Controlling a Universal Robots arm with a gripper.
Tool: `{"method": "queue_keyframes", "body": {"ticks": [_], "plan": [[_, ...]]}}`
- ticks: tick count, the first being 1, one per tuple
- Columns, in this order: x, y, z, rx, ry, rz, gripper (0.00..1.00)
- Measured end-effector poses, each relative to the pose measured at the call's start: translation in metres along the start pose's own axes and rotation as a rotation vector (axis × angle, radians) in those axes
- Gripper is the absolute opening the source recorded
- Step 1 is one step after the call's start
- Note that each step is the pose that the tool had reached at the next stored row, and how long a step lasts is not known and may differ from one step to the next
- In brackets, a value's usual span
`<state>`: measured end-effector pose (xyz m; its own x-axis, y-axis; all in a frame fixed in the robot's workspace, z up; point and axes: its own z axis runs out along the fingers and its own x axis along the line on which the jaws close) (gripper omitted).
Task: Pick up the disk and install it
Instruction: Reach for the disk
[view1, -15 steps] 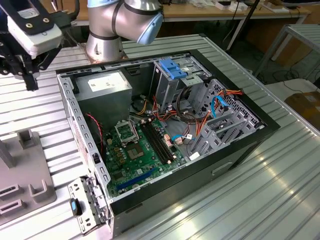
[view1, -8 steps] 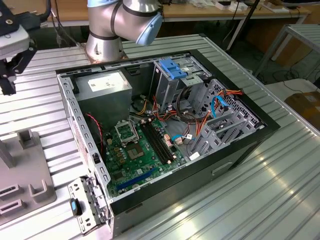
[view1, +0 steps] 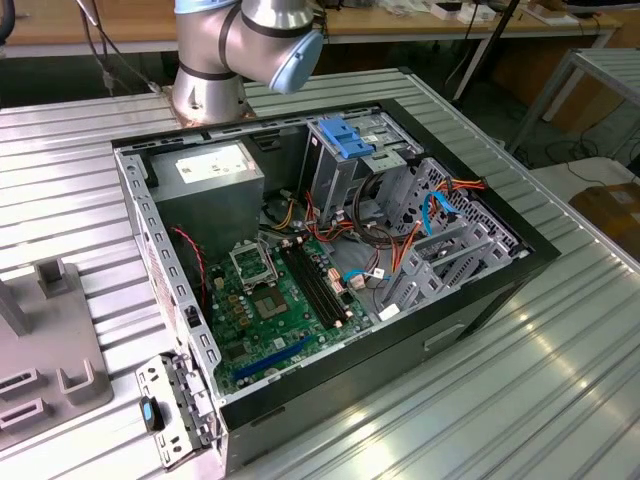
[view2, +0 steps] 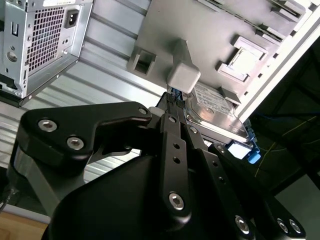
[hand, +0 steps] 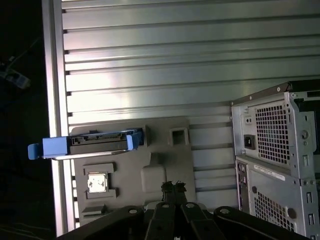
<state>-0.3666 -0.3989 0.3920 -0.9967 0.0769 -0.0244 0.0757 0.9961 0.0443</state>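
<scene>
The disk (hand: 97, 143) rests in a slot on the grey fixture (hand: 162, 147), along the plate's side nearest the table (hand: 175, 50) edge and away from the computer case (view1: 400, 350). It seems to stand on its long edge, though the angle makes that uncertain. In the exterior view the fixture lies at the exterior view's lower left, with the case at centre frame.

The gripper (hand: 172, 187) hangs over the plate, apart from the disk, fingers pressed together and empty.

Risks, as I judge them:
- Closed fingers would strike the drive rather than straddle it.
- The fixture's raised blocks could catch a fingertip.
- A grip on the blue rail alone might flex and slip.
</scene>
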Motion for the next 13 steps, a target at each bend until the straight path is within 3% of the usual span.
{"method": "queue_keyframes", "body": {"ticks": [6,13], "plan": [[0.0004,0.0000,0.0000,-0.0001,-0.0001,0.000,0.11],[0.0012,0.0092,0.0010,-0.0038,0.0001,0.000,0.11]]}}
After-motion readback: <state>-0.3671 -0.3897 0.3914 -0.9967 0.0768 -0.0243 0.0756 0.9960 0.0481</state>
